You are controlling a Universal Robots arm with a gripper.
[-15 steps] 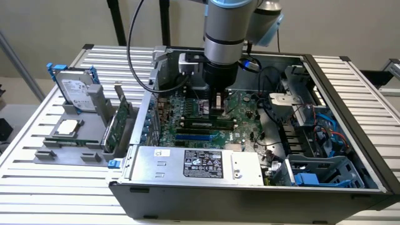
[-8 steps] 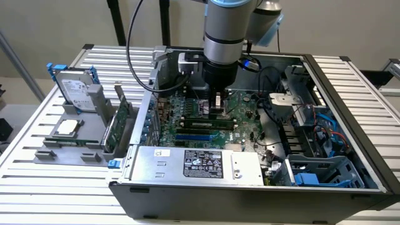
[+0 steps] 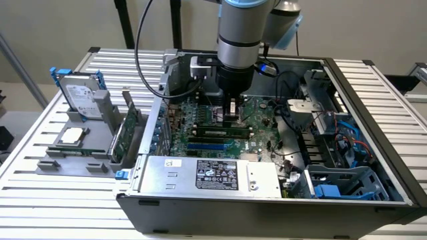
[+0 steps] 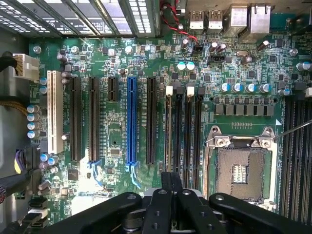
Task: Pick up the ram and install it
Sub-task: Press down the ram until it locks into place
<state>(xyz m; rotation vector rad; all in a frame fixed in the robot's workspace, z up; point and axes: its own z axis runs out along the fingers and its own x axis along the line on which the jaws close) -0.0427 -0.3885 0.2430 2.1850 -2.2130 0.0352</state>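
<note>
The open computer case holds a green motherboard (image 3: 260, 127). A long, narrow green stick, the ram (image 3: 223, 131), lies along the black memory slots and looks seated in one. My gripper (image 3: 230, 111) hangs straight down just above these slots, between them and the processor socket (image 4: 241, 165). In the wrist view my gripper (image 4: 171, 179) is shut, fingertips pressed together with nothing visible between them, and it hovers over the end of the four memory slots (image 4: 184, 126). Whether it touches the ram I cannot tell.
A grey holder at the exterior view's left carries a hard drive (image 3: 80, 97), a square silver processor chip (image 3: 72, 135) and an upright green expansion card (image 3: 123, 132). The power supply (image 3: 210, 175) fills the case's front. Cables and a drive cage (image 3: 340, 182) crowd the exterior view's right.
</note>
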